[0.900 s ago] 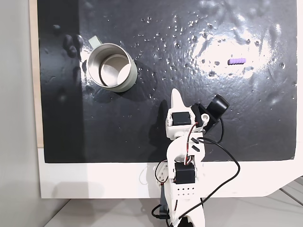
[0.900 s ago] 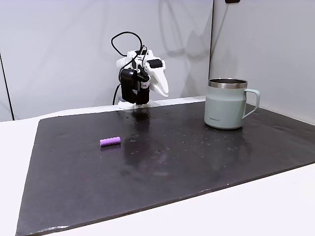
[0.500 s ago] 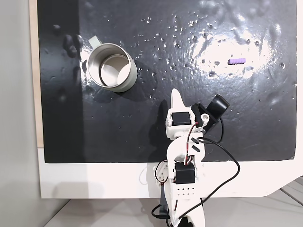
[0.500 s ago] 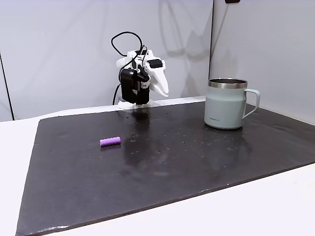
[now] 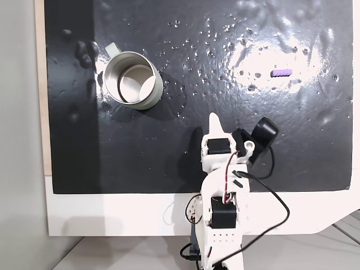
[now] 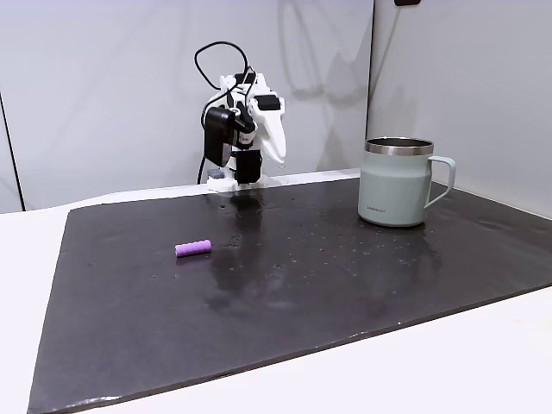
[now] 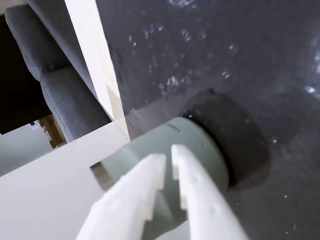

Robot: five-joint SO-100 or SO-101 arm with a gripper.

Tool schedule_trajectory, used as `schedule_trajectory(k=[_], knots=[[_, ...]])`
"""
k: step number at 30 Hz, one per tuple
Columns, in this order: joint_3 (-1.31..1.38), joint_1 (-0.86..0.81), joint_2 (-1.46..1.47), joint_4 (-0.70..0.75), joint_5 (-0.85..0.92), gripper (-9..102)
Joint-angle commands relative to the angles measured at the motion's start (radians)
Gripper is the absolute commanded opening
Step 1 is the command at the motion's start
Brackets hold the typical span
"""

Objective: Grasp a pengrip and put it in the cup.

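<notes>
Arm lifts, swinging slightly clockwise; gripper (image 7: 168,156) fingers nearly together, empty; pengrip (image 5: 281,72) untouched at 2 o'clock, cup (image 5: 133,79) at 10.

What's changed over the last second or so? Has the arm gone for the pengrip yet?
Only the arm moved: in both fixed views the gripper has swung slightly, to the right in a fixed view, and lifted a little in another, jaws nearly shut on nothing. The pengrip and the cup lie as before, untouched.

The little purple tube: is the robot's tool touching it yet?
Apart. In a fixed view the pengrip lies alone on the mat, with bare mat between it and the tool.
</notes>
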State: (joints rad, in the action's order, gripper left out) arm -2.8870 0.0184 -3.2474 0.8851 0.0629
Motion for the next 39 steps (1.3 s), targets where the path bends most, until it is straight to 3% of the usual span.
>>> schedule_trajectory(k=[1, 22, 27, 33, 39], knots=[[0.259, -0.040, 0.130, 0.054, 0.044, 0], [1.376, -0.380, 1.200, 0.476, 0.204, 1], [1.582, -0.437, 1.453, 0.561, 0.282, 10], [1.652, -0.453, 1.631, 0.569, 0.390, 27], [1.684, -0.497, 1.752, 0.502, 0.399, 27]])
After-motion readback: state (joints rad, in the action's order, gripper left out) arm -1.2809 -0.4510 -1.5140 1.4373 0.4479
